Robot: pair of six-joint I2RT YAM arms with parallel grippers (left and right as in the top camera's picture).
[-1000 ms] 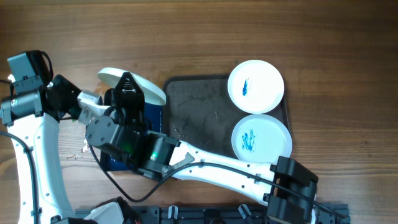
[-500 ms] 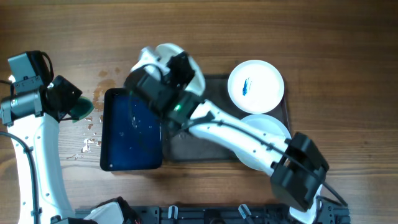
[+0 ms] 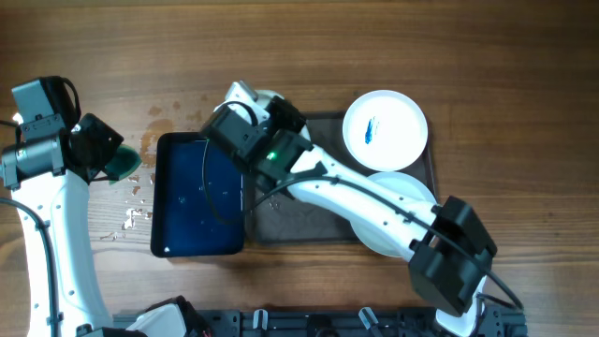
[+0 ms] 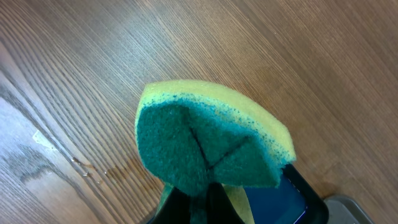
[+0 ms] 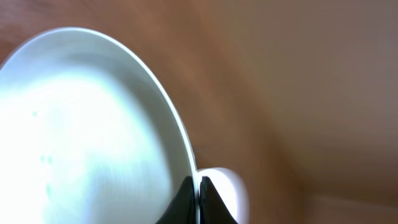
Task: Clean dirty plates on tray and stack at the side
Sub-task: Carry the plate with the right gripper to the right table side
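Plainly, left claw [image 4: 199, 198] grips sponge [image 4: 208, 134], right claw [image 5: 198, 190] plate [image 5: 93, 124].

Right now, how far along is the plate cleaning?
Nothing is stacked at the side yet. In hand: the right gripper grips the held plate, no blue seen on its face; the left gripper holds the sponge. Left: the marked plate and the lower plate, partly under the arm, on the tray.
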